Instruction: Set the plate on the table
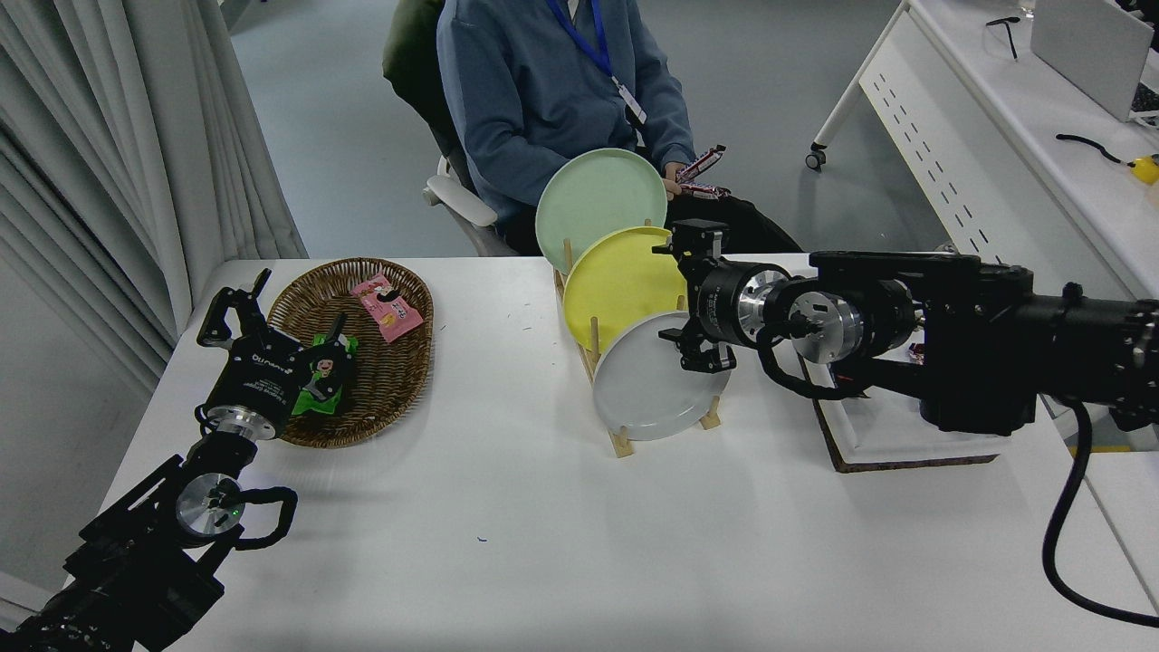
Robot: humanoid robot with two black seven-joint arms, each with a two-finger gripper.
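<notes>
The light grey plate (654, 382) stands on edge in the front slot of a wooden rack (623, 443) on the white table (543, 543). My right gripper (685, 297) reaches in from the right, open wide. Its lower finger overlaps the plate's upper right rim, and its upper finger is by the yellow plate's top right edge. I cannot tell whether either finger touches a plate. My left gripper (276, 324) is parked at the lower left, open, over the edge of the wicker basket.
Behind the grey plate the rack holds a yellow plate (620, 281) and a pale green plate (598, 201). A wicker basket (398, 371) holds snack packets. A white tray on a cork board (892, 439) lies under my right arm. A seated person (552, 91) holds candy bars.
</notes>
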